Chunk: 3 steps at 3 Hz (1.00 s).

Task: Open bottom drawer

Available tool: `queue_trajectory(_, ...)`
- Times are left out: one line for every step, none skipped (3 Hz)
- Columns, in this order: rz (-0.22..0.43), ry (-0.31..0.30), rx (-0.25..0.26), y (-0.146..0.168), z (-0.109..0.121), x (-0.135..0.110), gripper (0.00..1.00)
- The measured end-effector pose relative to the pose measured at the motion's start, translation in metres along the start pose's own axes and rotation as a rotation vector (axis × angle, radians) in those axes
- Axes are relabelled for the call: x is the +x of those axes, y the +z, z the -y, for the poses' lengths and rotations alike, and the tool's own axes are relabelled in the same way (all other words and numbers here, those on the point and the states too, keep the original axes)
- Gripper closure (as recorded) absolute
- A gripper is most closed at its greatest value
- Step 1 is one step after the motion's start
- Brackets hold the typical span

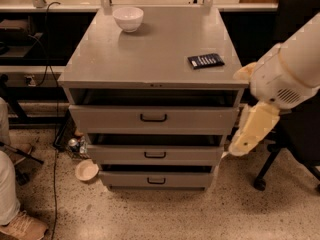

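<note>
At the foot of the grey cabinet point(160, 49), lowest of 3, the bottom drawer point(190, 180) looked rigid, probably easy-sliding; its small black handle point(156, 180) was the hold. The gripper point(252, 131) hung right, well apart, open and empty.

Supporting surfaces. Speckled floor point(150, 214): carries the grey cabinet point(200, 120). The gripper point(248, 134) hangs just off the cabinet's right side, above the level of its top. A pale shallow dish point(86, 170) lies at the cabinet's foot, well to the lower left of the gripper. A chair castor point(259, 184) stands below the gripper, slightly to its right. Cabinet top point(150, 54): carries two items. Dark flat packet point(205, 60), beyond and left of the gripper, near the top's right edge. White bowl point(128, 18), upright, well apart from the gripper, far to its left at the back of the top
</note>
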<state>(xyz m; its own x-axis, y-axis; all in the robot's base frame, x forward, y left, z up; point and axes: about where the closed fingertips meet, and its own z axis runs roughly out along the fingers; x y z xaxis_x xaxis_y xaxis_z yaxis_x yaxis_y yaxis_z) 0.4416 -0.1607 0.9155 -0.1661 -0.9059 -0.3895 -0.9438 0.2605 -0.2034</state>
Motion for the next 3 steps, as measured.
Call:
queue_trajectory(0.102, 0.041, -0.102, 0.057, -0.022, -0.009, 0.00)
queue_trajectory(0.102, 0.041, -0.102, 0.057, -0.022, -0.009, 0.00)
queue_trajectory(0.072, 0.053, -0.112, 0.080, -0.027, 0.011, 0.00)
